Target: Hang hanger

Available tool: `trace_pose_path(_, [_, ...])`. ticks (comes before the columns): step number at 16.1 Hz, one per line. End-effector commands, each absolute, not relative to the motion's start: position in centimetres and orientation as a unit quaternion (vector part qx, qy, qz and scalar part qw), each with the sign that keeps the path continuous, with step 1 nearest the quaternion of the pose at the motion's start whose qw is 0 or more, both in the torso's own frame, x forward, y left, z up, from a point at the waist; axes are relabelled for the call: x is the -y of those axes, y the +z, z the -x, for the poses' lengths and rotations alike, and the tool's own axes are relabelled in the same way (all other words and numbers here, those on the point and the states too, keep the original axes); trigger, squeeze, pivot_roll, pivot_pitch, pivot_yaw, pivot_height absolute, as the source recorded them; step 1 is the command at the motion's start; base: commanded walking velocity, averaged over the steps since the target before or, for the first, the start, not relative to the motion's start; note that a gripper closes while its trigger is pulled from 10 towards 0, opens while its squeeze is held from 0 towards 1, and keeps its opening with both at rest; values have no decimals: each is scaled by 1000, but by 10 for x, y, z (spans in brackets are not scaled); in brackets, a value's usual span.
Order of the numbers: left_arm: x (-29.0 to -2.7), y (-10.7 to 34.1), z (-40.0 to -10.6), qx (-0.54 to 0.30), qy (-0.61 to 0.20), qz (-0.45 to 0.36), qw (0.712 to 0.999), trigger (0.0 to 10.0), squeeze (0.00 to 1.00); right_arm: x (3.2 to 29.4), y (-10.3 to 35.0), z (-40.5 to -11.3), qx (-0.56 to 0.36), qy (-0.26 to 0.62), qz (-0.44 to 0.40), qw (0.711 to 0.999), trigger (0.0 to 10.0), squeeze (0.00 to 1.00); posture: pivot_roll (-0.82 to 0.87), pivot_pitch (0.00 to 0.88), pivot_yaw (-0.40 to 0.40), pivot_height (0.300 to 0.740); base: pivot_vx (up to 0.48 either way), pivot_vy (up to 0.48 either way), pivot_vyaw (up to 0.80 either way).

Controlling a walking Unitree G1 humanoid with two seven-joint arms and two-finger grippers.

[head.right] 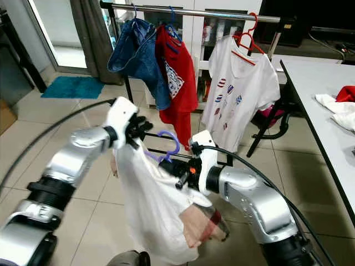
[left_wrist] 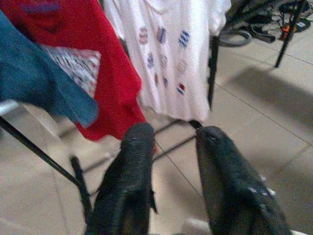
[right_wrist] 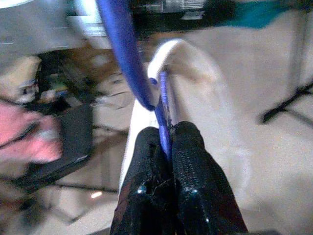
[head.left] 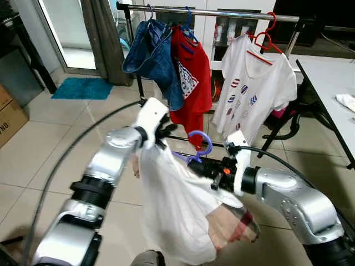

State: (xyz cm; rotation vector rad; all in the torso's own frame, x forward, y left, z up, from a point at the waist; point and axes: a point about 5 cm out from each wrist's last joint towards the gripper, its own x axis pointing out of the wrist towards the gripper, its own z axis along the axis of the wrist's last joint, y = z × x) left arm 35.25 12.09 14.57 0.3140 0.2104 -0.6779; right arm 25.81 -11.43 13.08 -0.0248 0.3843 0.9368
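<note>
Purple hanger [head.left: 198, 145] with white garment [head.left: 177, 210] pinched tight between right gripper [head.left: 206, 166] fingers, left gripper [head.left: 164, 132] parted, steadying cloth, well short of rail [head.left: 222, 12]; carrying step, next probably lifting hook over bare rail between shirts.

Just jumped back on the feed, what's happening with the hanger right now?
The right gripper is shut on the purple hanger, which carries a white garment. The left gripper is up at the garment's top edge, its fingers apart in the wrist view. The hanger is held in front of the clothes rail, not yet hooked on. A denim piece, red shirt and white T-shirt already hang there.
</note>
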Motion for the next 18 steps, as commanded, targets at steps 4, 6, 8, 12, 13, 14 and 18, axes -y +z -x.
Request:
trace_pose_path(4, [-131,169,-335,-29,-433,-135,891,10000,1000,126,140,-281,-135,362,69,920,10000,0,16,0,55,740,0,0,0])
trace_pose_path(6, [-142,173,-329,-17,-437,-146,887,10000,1000,127,145,-288,-118,332,62,934,10000,0,25,0,51,740,0,0,0])
trace_pose_path(8, [-144,174,-324,-7,-443,-159,882,10000,482,130,147,-296,-112,289,42,950,10000,0,29,0,46,740,0,0,0])
trace_pose_path(12, [-115,144,-302,-29,-535,-243,809,10000,0,126,148,-303,-107,258,16,960,10000,0,21,0,46,740,0,0,0])
trace_pose_path(13, [-109,143,-301,-19,-547,-260,795,10000,0,123,149,-302,-109,268,16,957,10000,0,18,0,48,740,0,0,0])
trace_pose_path(14, [-103,142,-301,-12,-557,-269,786,10000,0,120,149,-300,-112,281,17,953,10000,0,15,0,51,740,0,0,0])
trace_pose_path(18, [-103,134,-306,-37,-550,-302,778,10000,0,118,147,-297,-114,289,14,950,10000,0,10,0,62,740,0,0,0])
